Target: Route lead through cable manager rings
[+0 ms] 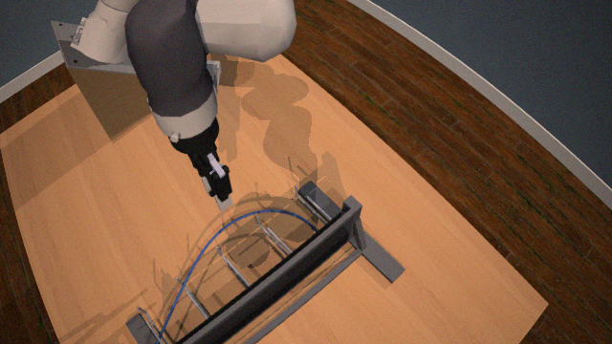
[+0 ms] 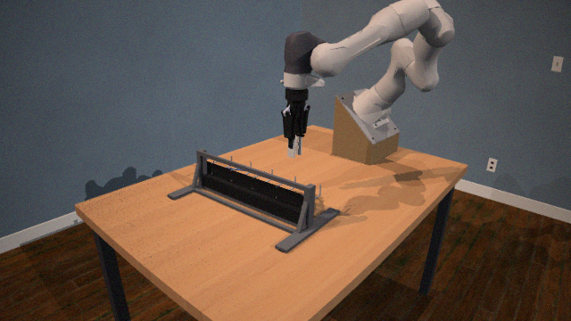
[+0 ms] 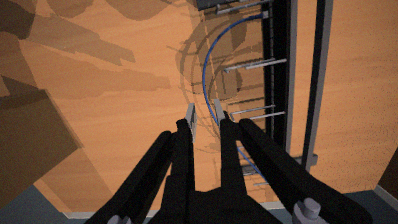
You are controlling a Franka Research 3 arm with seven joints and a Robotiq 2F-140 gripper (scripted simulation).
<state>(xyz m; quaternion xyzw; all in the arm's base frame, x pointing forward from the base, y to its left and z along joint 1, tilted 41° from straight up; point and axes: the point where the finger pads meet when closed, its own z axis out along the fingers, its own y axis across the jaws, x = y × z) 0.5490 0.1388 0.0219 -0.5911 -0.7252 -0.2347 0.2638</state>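
Observation:
The grey rack (image 1: 287, 272) with the black patch panel stands on the table; it also shows in the exterior view (image 2: 254, 192). Several thin wire rings (image 1: 274, 236) stick out from its front. The blue lead (image 1: 210, 239) arcs out from the panel over the rings, from one end of the rack toward the other, and shows in the wrist view (image 3: 205, 75). I cannot tell which rings it passes through. My gripper (image 1: 222, 201) (image 2: 293, 152) hangs above the top of the arc, pointing down. Its fingers stand a little apart with nothing between them.
The robot's wooden base block (image 2: 361, 134) (image 1: 96, 86) stands at the table's back edge. The rack's feet (image 1: 382, 263) reach out across the table. The table edge lies close to the rack's near-left end (image 1: 139, 330).

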